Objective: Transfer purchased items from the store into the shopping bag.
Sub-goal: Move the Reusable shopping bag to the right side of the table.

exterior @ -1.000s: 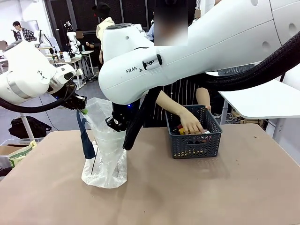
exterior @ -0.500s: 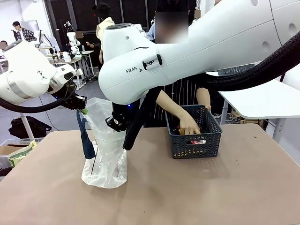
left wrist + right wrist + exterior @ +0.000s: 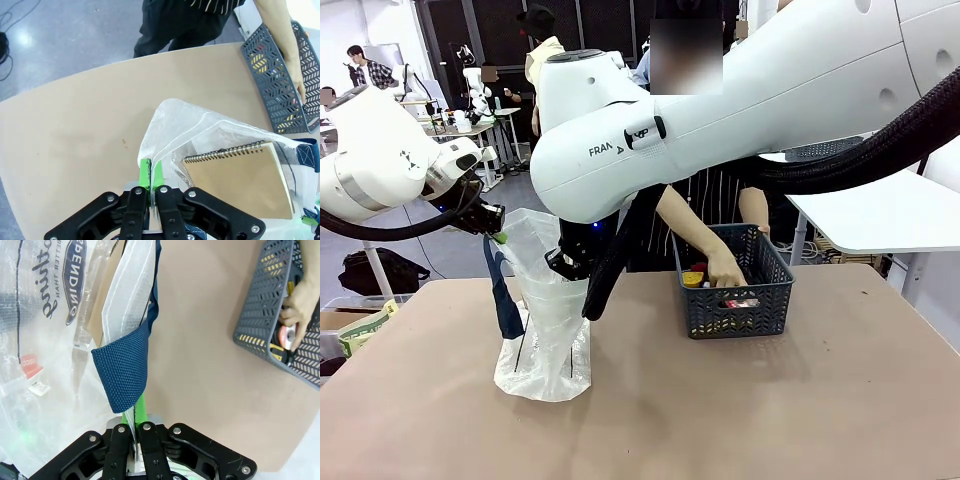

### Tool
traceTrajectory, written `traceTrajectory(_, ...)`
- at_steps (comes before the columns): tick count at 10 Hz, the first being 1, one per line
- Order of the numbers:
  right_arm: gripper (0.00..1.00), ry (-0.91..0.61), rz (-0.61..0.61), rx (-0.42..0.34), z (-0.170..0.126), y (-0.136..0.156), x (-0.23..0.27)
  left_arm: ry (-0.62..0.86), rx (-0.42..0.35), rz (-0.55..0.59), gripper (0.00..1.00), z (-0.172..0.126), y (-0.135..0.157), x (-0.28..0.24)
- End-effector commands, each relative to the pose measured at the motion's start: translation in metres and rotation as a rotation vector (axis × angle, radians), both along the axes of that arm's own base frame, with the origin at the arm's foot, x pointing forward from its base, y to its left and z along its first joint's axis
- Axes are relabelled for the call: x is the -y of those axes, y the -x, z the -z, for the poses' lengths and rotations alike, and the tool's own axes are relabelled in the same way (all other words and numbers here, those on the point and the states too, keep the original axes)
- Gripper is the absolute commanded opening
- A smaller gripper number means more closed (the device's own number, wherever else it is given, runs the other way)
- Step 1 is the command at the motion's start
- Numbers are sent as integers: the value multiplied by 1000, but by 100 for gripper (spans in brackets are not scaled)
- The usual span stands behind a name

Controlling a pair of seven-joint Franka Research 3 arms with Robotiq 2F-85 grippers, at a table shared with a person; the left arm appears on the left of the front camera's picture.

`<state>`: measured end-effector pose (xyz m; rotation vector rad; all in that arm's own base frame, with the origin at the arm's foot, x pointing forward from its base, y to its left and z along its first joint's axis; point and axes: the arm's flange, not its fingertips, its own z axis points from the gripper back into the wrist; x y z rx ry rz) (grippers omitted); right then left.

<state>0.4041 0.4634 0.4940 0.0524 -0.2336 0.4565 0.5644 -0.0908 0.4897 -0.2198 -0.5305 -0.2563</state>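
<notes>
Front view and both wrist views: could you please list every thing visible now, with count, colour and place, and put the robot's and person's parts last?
translucent whitish plastic shopping bag with navy strap handles: one, whitish and navy, standing on the table, robot's left side.
tan spiral-bound paper notebook: one, tan, inside the shopping bag.
dark grey lattice plastic basket: one, dark grey, on the table, right of the bag.
small goods: several, yellow and red among them, in the basket; exact count hidden.
light brown flat table: one, light brown, under everything.
left claw: one, black with green pads, shut on the bag's rim.
right claw: one, same colours, shut on the bag's other side, by a navy handle.
person's hand: one, reaching into the basket.
</notes>
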Motion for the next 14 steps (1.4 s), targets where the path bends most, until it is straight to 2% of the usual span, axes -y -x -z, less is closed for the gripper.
traceTrajectory(1, 0, -6, -13, 3, -1, 0, 0, 10, 2, -12, 0, -2, 3, -3)
traceTrajectory(14, 0, -6, -13, 3, -1, 0, 0, 10, 2, -12, 0, -2, 3, -3)
